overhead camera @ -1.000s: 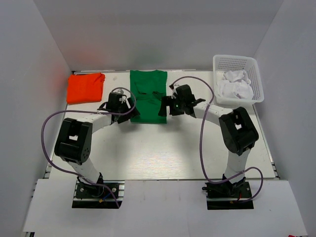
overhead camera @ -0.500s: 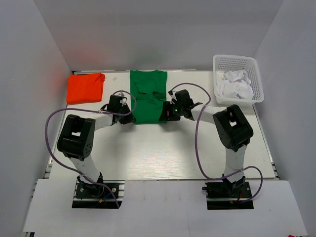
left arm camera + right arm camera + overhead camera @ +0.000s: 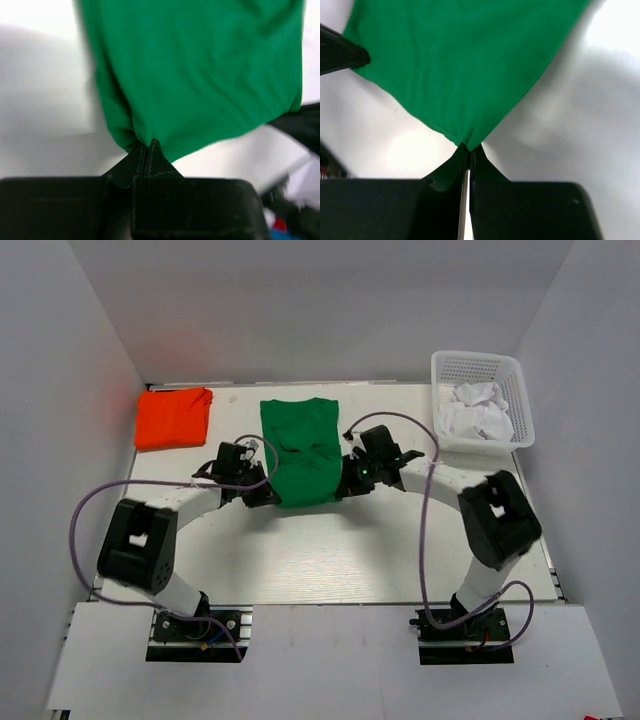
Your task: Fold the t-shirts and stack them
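The green t-shirt (image 3: 302, 448) lies at the table's back middle, its near edge lifted off the surface. My left gripper (image 3: 264, 496) is shut on the shirt's near left corner; the left wrist view shows the cloth (image 3: 200, 75) pinched at the fingertips (image 3: 148, 146). My right gripper (image 3: 345, 485) is shut on the near right corner, and the right wrist view shows green cloth (image 3: 465, 65) running into its closed tips (image 3: 468, 147). The orange-red t-shirt (image 3: 174, 417) lies folded at the back left, away from both arms.
A white mesh basket (image 3: 480, 368) holding crumpled white cloth (image 3: 476, 410) stands at the back right. White walls close in the table on the left, back and right. Purple cables loop from both arms.
Both grippers have shut on the green shirt's near corners and drawn them toward the arms, lifting the edge. The shirt has shifted nearer.
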Robot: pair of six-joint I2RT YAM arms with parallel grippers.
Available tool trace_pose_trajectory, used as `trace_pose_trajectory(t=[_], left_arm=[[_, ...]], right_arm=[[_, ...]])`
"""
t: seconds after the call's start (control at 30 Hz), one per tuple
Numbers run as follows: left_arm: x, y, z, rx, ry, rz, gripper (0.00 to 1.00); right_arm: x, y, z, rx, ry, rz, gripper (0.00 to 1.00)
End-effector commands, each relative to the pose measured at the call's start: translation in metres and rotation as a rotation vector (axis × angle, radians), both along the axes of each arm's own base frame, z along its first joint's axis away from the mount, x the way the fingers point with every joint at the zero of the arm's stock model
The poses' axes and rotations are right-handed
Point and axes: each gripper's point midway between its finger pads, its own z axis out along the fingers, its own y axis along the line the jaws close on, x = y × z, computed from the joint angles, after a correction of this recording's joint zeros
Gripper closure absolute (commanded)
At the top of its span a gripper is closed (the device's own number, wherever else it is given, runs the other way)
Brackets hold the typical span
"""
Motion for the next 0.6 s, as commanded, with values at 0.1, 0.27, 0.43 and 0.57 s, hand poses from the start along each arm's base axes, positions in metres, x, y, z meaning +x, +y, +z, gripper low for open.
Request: trace_pose_trajectory(t=[0.1, 0.27, 0.43, 0.57], left_arm=[[-0.069, -0.023, 0.080, -0.120, -0.077, -0.194, 1.00], [-0.084, -0.027, 0.134, -0.181, -0.198, -0.236, 1.00], [-0.098, -0.023, 0.151, -0.207, -0.215, -0.215, 1.00], [-0.100, -0.016, 0.169, -0.199, -0.270, -0.182, 1.00]], right_arm=[[-0.068, -0.020, 0.072, 0.058, -0.007, 0.176, 1.00], [-0.094, -0.023, 0.111, 0.144, -0.058, 0.279, 1.00], [-0.113, -0.026, 0.144, 0.227, -0.084, 0.310, 1.00], [-0.117, -0.034, 0.157, 0.253, -0.098, 0.285, 1.00]])
